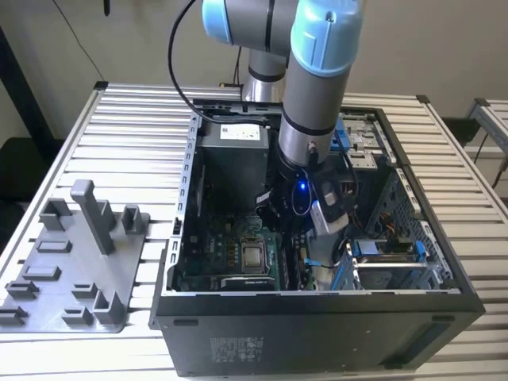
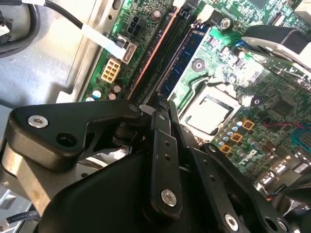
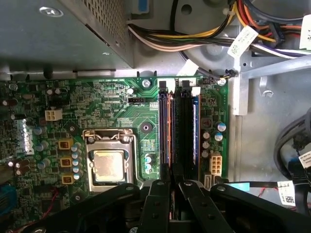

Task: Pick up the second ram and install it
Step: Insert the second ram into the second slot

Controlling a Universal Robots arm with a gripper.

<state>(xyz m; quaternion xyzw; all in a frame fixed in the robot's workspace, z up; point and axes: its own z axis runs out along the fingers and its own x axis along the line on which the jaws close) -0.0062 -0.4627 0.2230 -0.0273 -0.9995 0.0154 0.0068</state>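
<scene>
My gripper reaches down into the open computer case, over the motherboard's memory slots. Two ram sticks stand seated in the black slots: one with a blue face, one with a copper-toned edge. I cannot tell which of them is the second ram. In both wrist views the black fingers come together just above the near end of the slots, with the gripper shut and nothing visible between its tips.
The CPU socket lies beside the slots. A power supply and cable bundles crowd the case's back, and a drive cage fills its right. A grey holder fixture sits on the slatted table at the exterior view's left.
</scene>
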